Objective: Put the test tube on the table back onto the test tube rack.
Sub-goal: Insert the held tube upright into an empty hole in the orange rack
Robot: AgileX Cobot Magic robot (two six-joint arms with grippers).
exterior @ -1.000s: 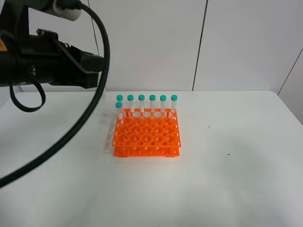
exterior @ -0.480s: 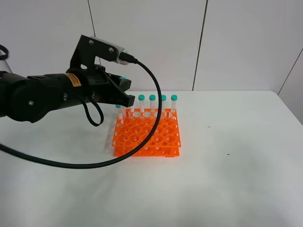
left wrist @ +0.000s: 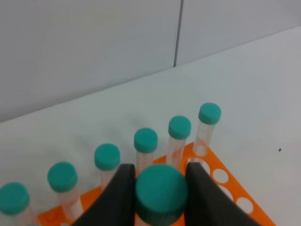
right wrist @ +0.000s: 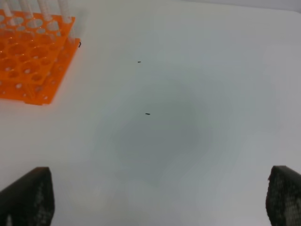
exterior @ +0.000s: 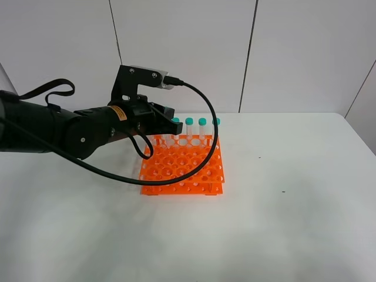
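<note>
My left gripper (left wrist: 161,200) is shut on the test tube's teal cap (left wrist: 161,192) and holds the tube upright. It is over the orange test tube rack (left wrist: 221,175), just in front of the back row of identical teal-capped tubes (left wrist: 146,140). In the exterior view the left gripper (exterior: 166,124) is above the back-left part of the rack (exterior: 183,170), and the arm hides the held tube and the left tubes. Three or so rack tubes (exterior: 189,122) show to its right. My right gripper (right wrist: 155,190) is open above the bare white table (right wrist: 188,94).
The rack (right wrist: 28,52) lies off to one side of the right gripper. The arm's black cable (exterior: 208,150) loops over the rack's front holes. The white table (exterior: 282,223) stretches right and forward of the rack. A white panelled wall (exterior: 294,53) stands behind.
My left arm has swung right and down from the far left to the rack's back-left, and it now covers the leftmost tubes. The rack has not moved.
</note>
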